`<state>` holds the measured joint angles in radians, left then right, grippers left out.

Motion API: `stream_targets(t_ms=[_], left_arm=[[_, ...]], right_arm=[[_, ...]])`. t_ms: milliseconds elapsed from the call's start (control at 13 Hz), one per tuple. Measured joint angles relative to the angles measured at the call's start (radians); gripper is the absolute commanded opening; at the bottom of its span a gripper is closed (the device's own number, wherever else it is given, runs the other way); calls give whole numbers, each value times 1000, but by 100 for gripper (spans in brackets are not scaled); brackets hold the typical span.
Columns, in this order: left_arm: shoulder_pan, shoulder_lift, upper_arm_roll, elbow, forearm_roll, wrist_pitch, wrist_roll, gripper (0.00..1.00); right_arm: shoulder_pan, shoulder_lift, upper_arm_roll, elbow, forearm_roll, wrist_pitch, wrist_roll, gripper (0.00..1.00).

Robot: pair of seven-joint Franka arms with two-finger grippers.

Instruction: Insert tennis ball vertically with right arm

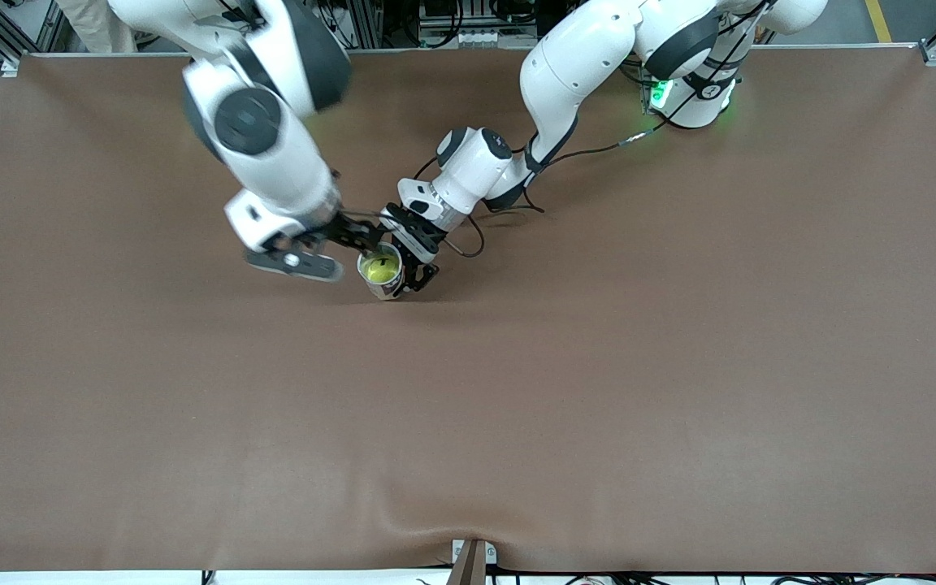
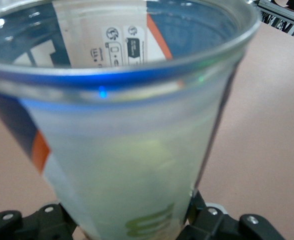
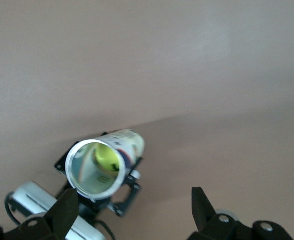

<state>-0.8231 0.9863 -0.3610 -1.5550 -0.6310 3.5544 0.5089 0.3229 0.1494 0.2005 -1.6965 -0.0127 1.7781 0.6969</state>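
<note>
A wide brown bench point(image 1: 468, 422) fills the front view, bare across the whole stretch nearest the camera. Farther up, about midway between the two arms' ends of the bench, a clear plastic can point(image 1: 382, 275) with a printed label stands upright with its open mouth facing up. The tennis ball point(image 1: 383, 270) sits inside it, yellow-green through the mouth; in the right wrist view the ball point(image 3: 107, 160) lies down inside the can point(image 3: 102, 167), below the rim.

The left gripper point(image 1: 413, 258) has the can clamped between its two fingers, low on the wall. In the left wrist view the can point(image 2: 132, 150) fills nearly the whole picture, its metal rim and blue, white and orange label close up, with the black fingers point(image 2: 42, 220) pressed against its sides and a pale green blur of the ball point(image 2: 147, 170) showing through the plastic.

The right gripper point(image 1: 354, 236) hangs well above the can's mouth, toward the right arm's end of the bench. Its fingers point(image 3: 67, 212) are spread wide and hold nothing; the right wrist view shows the two black fingertips far apart with the can and the left gripper showing between them.

Both arm bases stand along the top edge.
</note>
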Motion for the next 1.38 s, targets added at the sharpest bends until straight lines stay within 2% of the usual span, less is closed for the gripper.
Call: stream_targets(t_ms=[231, 385, 692, 769, 923, 1154, 1385], left_arm=[[-2, -2, 6, 0, 0, 0, 20, 78], [-3, -7, 14, 1, 0, 0, 31, 78], [-3, -19, 16, 1, 0, 0, 83, 79], [-4, -19, 19, -1, 0, 0, 95, 79], [-15, -19, 44, -5, 0, -1, 105, 79], [-46, -18, 95, -11, 0, -2, 106, 81], [-53, -18, 100, -16, 0, -2, 106, 90]], right_arm=[[-115, -140, -12, 21, -1, -146, -229, 100], [-170, -190, -49, 80, -1, -232, -358, 100], [-153, -197, -176, 261, -2, -356, -443, 100], [-134, -196, -219, 286, -2, -363, -464, 100], [-128, -193, -267, 305, -2, -367, -558, 100], [-127, -176, -307, 306, -2, -367, -625, 100], [-123, -132, -308, 307, -2, -364, -627, 100]])
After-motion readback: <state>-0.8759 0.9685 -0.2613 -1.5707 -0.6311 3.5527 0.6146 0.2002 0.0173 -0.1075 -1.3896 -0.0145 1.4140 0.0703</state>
